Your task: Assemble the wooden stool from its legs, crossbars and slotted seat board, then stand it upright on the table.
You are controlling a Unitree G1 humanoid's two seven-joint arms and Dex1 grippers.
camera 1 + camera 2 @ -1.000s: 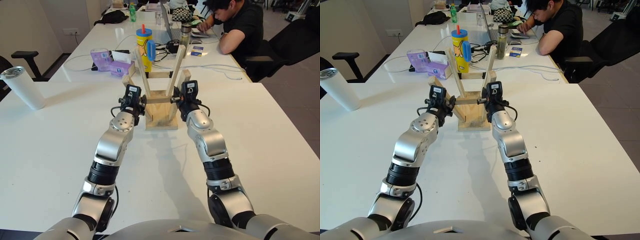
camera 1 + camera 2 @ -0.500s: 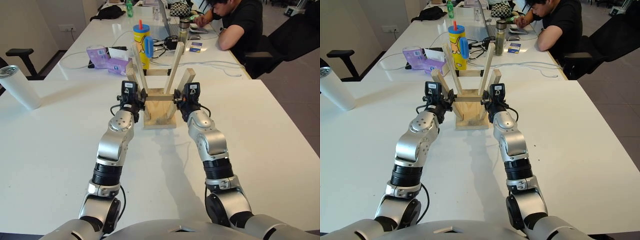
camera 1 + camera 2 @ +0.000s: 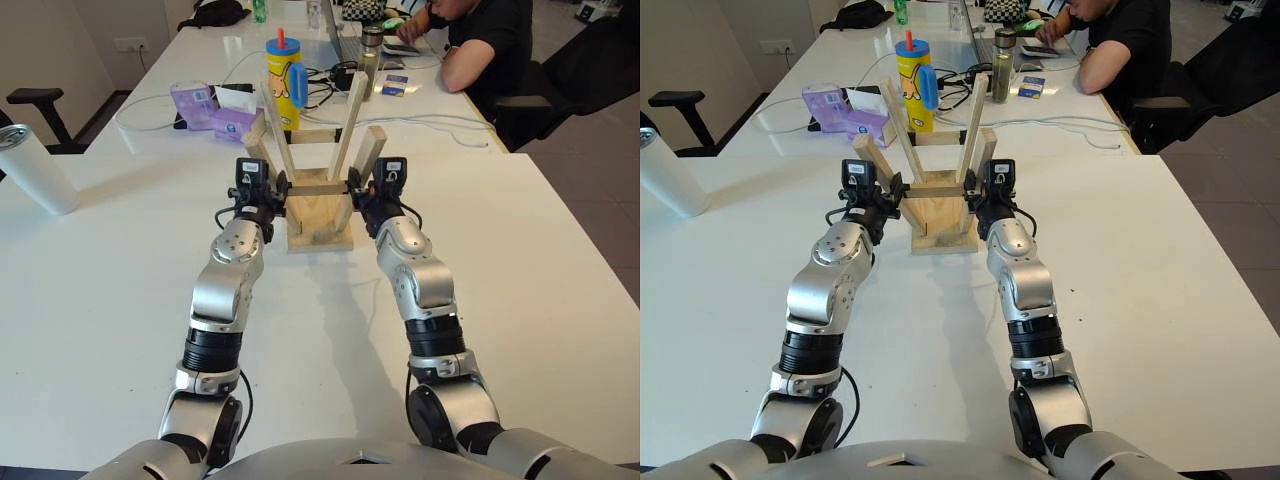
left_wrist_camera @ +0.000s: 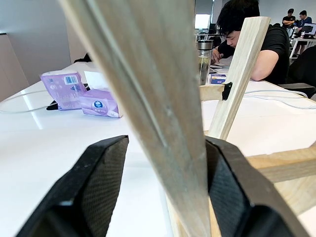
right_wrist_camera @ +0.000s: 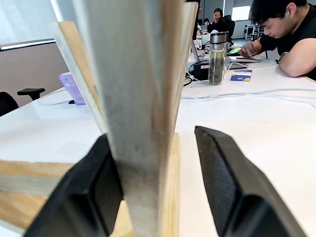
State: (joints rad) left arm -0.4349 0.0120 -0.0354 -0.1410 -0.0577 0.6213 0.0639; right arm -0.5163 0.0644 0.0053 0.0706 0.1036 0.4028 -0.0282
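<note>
Near the table's (image 3: 520, 300) far edge, stool (image 3: 320, 215) unmoved: left gripper (image 4: 166, 139) loosely straddles one leg (image 4: 148, 98), right gripper (image 5: 151, 132) loosely straddles another leg (image 5: 138, 74); yellow bottle (image 3: 283, 75) behind.

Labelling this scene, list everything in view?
upside-down wooden stool: 1, pale wood, near table centre, legs up
tall insulated tumbler: 1, white, near table's left edge
plastic cup with straw: 1, yellow, far table behind stool
tissue packs: 2, purple, far table, left of cup
clear bottle: 1, dark lid, far table, right of cup
near table: 1, white, under stool
left gripper: 1, black, at stool's left leg
right gripper: 1, black, open around stool's right leg
</note>
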